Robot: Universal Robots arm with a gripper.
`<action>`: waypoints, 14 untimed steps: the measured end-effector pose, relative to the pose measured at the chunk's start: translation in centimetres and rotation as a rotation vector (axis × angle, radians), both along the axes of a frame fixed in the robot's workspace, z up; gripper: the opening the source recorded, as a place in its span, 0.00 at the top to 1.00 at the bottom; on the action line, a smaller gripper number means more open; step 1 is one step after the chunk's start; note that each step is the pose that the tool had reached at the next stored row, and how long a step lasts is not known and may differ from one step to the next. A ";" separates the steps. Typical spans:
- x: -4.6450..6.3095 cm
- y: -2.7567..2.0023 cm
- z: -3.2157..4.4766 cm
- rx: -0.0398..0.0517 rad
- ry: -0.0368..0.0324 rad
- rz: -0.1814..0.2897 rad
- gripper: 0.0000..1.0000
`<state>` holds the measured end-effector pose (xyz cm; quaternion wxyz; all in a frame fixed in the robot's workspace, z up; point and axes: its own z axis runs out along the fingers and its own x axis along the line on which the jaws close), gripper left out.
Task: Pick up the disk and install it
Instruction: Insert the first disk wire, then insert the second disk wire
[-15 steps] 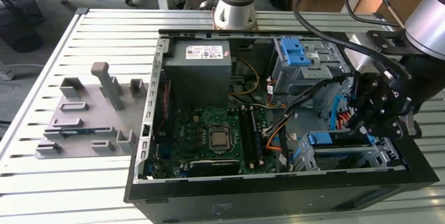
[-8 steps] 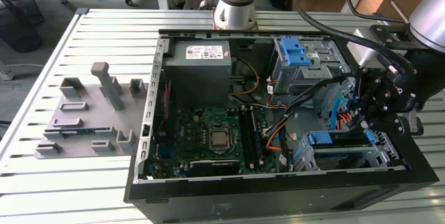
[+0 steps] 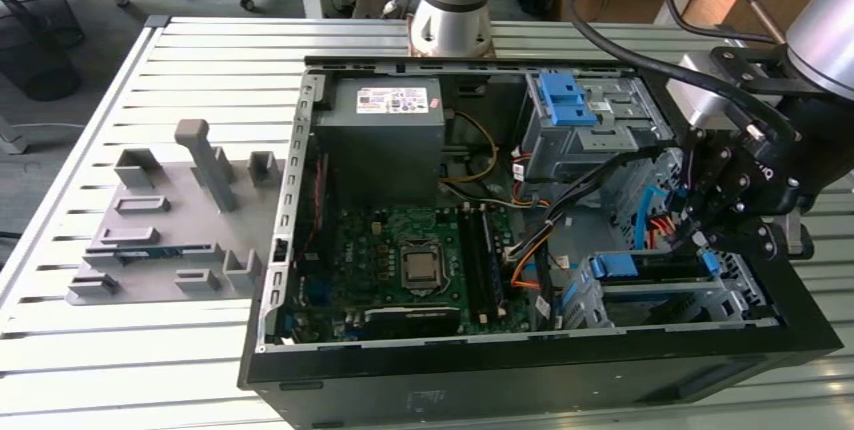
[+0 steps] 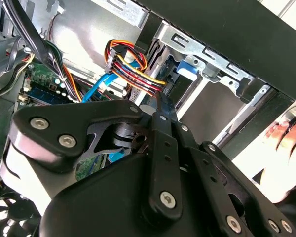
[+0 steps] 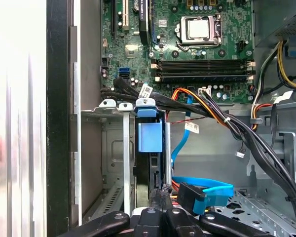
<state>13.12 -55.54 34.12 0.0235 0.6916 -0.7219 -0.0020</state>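
First wrist view: disk (image 5: 149,148) sits edge-on in drive cage (image 5: 108,148) slot, blue frame showing. Gripper (image 5: 160,195) fingers pinched together at its rear edge. Risk: cable bundle (image 5: 227,123) nearby, could snag or jam seating.

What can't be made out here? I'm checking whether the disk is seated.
- The disk: face hidden in the first wrist view, edge-on in the drive cage.
- Its seating depth: the cage walls hide it in the exterior view.
- A hand: cut off by the second wrist view's edge, washed out.
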 end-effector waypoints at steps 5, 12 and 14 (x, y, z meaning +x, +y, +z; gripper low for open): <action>0.0 0.00 0.04 0.0000 0.0000 0.000 0.89; 0.0 0.00 0.05 0.0000 -0.0010 0.000 0.89; -0.2 0.01 0.06 -0.0002 -0.0017 0.000 0.89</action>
